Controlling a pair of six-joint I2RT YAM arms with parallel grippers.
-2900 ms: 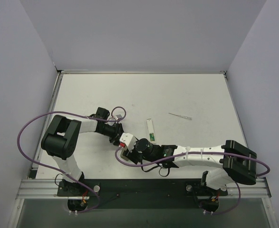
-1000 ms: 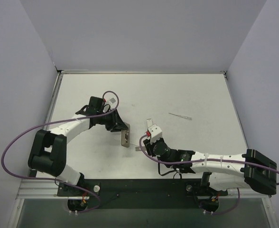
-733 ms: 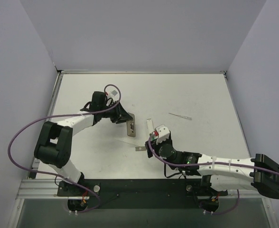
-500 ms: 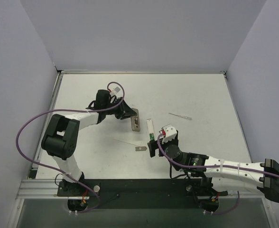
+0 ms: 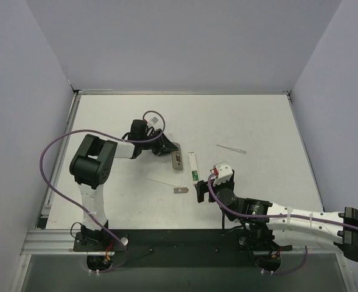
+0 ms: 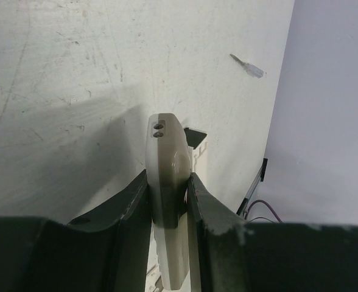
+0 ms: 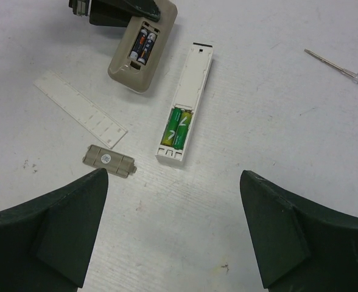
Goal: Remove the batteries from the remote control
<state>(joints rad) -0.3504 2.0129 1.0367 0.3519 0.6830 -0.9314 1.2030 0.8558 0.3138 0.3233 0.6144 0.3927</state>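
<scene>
Right wrist view, upper left: left end effector (image 6: 167, 188) pinches remote control (image 7: 143, 55), could slip w/ batteries (image 7: 143, 44); right end effector (image 7: 173, 182) wide.

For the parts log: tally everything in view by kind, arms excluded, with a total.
Remote controls: 2
Batteries: 4 (2 green, 2 dark)
White strip: 1
Grey plate: 1
Screwdriver: 1
Total: 9

The green batteries (image 7: 178, 128) lay in the near end of the long remote (image 7: 194, 79); the short remote (image 7: 143, 52) was just left of its far end; the strip (image 7: 80, 109) and small plate (image 7: 109, 160) lay farther left; the screwdriver (image 7: 340, 68) lay well right.
</scene>
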